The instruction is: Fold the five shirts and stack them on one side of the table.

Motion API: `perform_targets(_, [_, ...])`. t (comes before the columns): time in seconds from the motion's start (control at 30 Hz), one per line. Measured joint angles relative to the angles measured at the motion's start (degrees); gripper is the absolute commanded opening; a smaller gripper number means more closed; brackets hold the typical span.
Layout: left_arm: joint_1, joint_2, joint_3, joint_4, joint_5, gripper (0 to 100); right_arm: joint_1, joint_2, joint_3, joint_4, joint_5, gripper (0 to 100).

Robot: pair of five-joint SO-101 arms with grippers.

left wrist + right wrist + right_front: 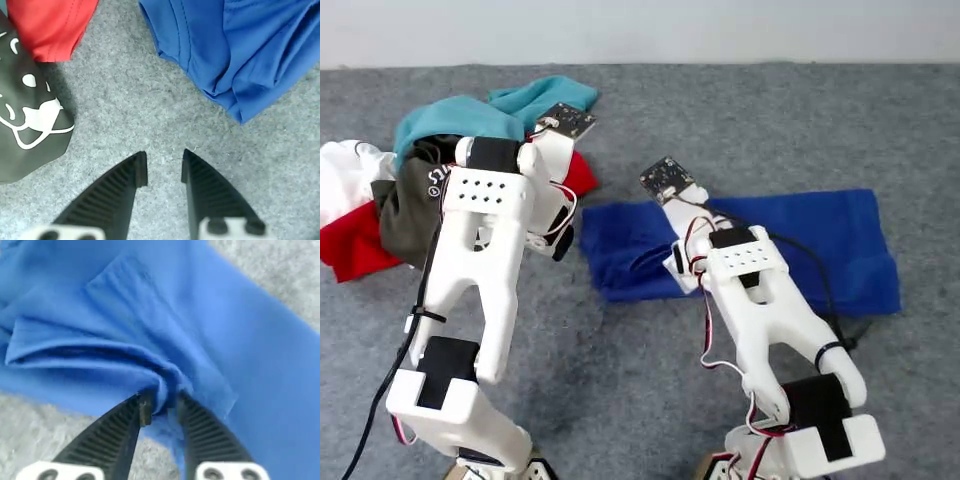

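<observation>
Right claw point(161, 407) is letting go of a bunched ridge of the soft blue shirt point(845, 230), spread on the felt-like grey bench point(770, 120). Left claw point(164, 167), slightly parted and empty, hovers beside that shirt's rumpled edge, with the crumpled heap of shirts point(405, 205) beyond.

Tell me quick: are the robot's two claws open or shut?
Left gripper: open, holding nothing.
Right gripper: opening, letting go of a fold of the blue shirt.

In the high view the left arm point(470, 270) covered parts of the dark shirt point(405, 215) and red shirt point(582, 178) at upper left, and the right arm point(770, 310) hid the middle of the blue shirt point(820, 235). Both arms' bases ran off the bottom edge. In the left wrist view all three shirts were cut by the frame's edges.
</observation>
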Motion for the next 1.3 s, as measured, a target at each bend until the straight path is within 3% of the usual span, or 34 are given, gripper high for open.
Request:
perform_targets(0.5, [0.00, 0.00, 0.00, 0.00, 0.00, 13, 9.14, 8.88, -5.36, -5.36, -0.53, 15.8])
perform_targets(0.8, [0.00, 0.00, 0.00, 0.00, 0.00, 13, 7.56, 6.33, -14.68, 10.20, -0.53, 15.8])
perform_targets(1.03, [1.41, 0.00, 2.29, -0.09, 0.26, 13, 6.33, 5.54, -15.03, 12.84, -0.53, 15.8])
perform_targets(1.3, [13.36, 0.00, 12.40, -0.26, -2.55, 13, 22.07, 4.40, -15.03, 19.34, -0.44, 15.6])
